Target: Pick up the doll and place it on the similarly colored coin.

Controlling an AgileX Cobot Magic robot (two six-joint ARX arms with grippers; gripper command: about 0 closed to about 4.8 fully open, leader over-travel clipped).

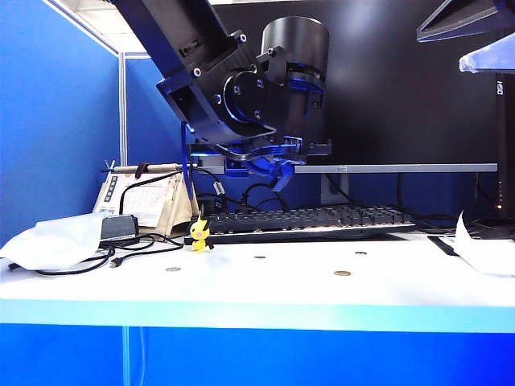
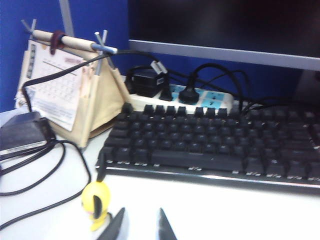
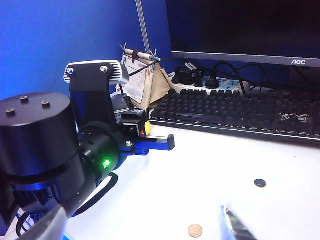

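Your doll point(image 1: 199, 234), a tiny bright-yellow figure with orange touches and thin dark limbs, stands upright on the white tabletop point(image 1: 265, 285) toward its left side, just in front of the black keyboard's point(image 1: 302, 221) left end. In the left wrist view the doll point(image 2: 97, 198) shows a rounded yellow head with a dark marking, lower than your left gripper point(image 2: 139, 227); its jaws stand slightly parted with nothing between them, both tips well above the doll. The brassy coin point(image 1: 342, 273) lies flat near the tabletop's front edge, right of the middle, well apart from the doll. A dull silver coin point(image 1: 173, 268) lies toward the front left. Your right gripper point(image 3: 235, 225) hovers high up, well away from the brassy coin point(image 3: 195, 230), jaws spread wide and empty.
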